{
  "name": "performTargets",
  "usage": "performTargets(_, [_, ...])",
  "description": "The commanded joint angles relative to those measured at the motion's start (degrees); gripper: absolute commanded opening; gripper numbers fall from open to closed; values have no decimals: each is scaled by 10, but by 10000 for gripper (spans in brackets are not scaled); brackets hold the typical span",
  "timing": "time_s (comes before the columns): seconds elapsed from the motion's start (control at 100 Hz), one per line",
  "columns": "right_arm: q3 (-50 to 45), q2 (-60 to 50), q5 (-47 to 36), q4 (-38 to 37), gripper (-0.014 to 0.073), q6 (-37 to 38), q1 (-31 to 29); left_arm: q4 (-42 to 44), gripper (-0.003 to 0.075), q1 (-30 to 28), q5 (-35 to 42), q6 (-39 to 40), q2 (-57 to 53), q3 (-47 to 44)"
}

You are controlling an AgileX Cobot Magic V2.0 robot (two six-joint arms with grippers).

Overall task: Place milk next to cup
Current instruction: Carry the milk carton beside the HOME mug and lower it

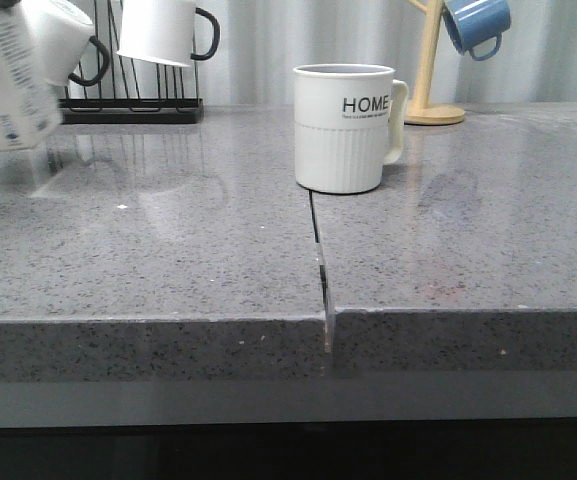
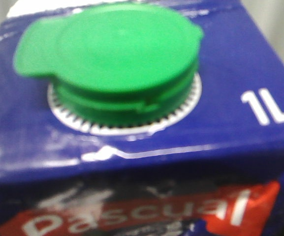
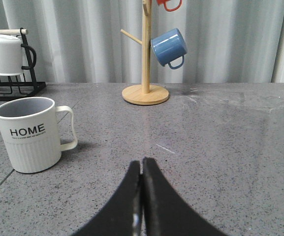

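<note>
One job is only begun: the milk (image 1: pixel 6 85) hangs tilted in the air at nine o'clock, far from the cup (image 1: pixel 344 127), left claw's grip unseen, right claw (image 3: pixel 142 196) pressed together.

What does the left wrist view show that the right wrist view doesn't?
Left wrist only: the milk close up, its green cap, the "1L" mark and a red brand label. Right wrist only: the cup upright on the countertop, the wooden mug tree holding a blue mug, and the right end effector with fingers closed, holding nothing. Shared: nothing identifiable.
</note>
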State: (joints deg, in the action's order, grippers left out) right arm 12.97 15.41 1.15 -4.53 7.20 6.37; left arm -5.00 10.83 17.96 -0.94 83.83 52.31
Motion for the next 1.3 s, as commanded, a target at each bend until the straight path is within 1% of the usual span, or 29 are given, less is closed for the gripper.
performTargets(0.0, [15, 4, -48, -1, -66, 0, -3, -3, 137, 35, 23, 6, -24, 34])
performTargets(0.19, [15, 4, -48, -1, -66, 0, -3, -17, 137, 102, 3, 6, -9, 65])
performTargets(0.41, [15, 4, -48, -1, -66, 0, -3, -31, 134, 155, -2, 1, 20, 88])
performTargets(0.72, [15, 4, -48, -1, -66, 0, -3, -26, 134, 201, 17, -5, 74, 109])
performTargets(0.94, [15, 4, -48, -1, -66, 0, -3, -24, 145, 208, 29, -11, 90, 109])
performTargets(0.99, [15, 4, -48, -1, -66, 0, -3, -22, 186, 210, 29, -12, 90, 109])
performTargets(1.01, [15, 4, -48, -1, -66, 0, -3, -21, 218, 210, 30, -12, 90, 109])
performTargets(1.04, [15, 4, -48, -1, -66, 0, -3, -18, 287, 210, 30, -12, 90, 109])
performTargets(1.06, [15, 4, -48, -1, -66, 0, -3, -17, 318, 210, 30, -12, 90, 109])
performTargets(1.11, [15, 4, -48, -1, -66, 0, -3, -11, 449, 210, 31, -12, 90, 109])
performTargets(1.18, [15, 4, -48, -1, -66, 0, -3, -11, 578, 210, 31, -12, 90, 109])
performTargets(1.21, [15, 4, -48, -1, -66, 0, -3, -11, 613, 211, 31, -12, 89, 109])
performTargets(1.29, [15, 4, -48, -1, -66, 0, -3, -11, 627, 213, 24, -12, 84, 109])
